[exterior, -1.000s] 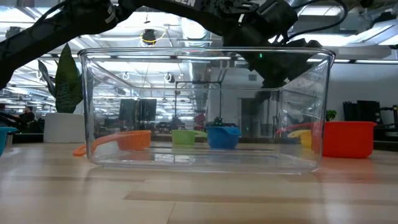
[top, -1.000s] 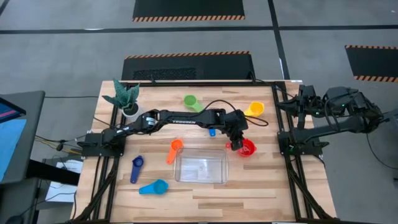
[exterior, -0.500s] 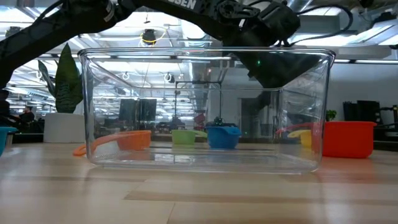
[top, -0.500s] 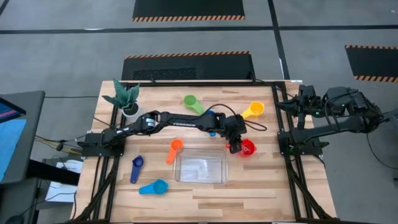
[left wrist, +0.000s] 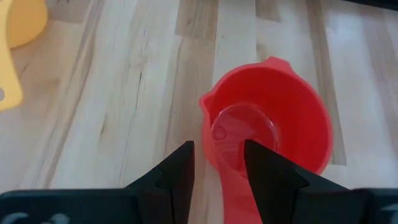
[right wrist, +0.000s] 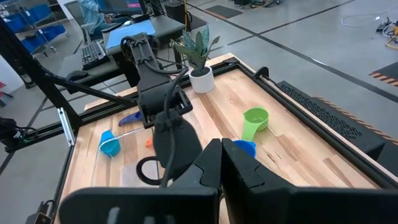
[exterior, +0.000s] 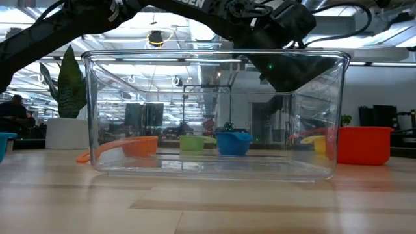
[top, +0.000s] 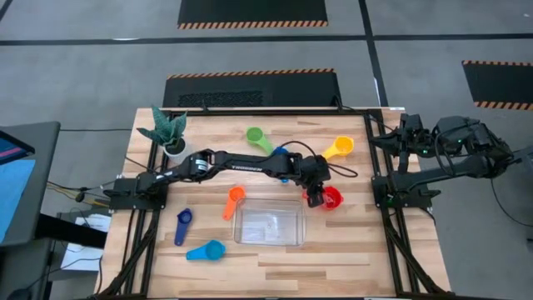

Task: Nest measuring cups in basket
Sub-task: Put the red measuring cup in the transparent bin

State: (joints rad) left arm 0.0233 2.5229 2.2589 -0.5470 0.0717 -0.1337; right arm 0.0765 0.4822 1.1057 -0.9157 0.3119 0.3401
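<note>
Red plastic marks the spot where the work is: in the high view the red measuring cup sits on the wooden table just beside the far right corner of the clear basket, and the left gripper hangs over the cup's handle end. The green cup, yellow cup, orange cup, navy cup and light blue cup lie scattered around the basket, with a potted plant at the far left corner. The right gripper waits folded at the table's right edge. In the low view the basket stands with nothing in it, the red cup just beside its right wall. In the left wrist view the dark fingers stand apart astride the red handle, not closed on it. In the right wrist view that arm's fingers meet, pressed together.
</note>
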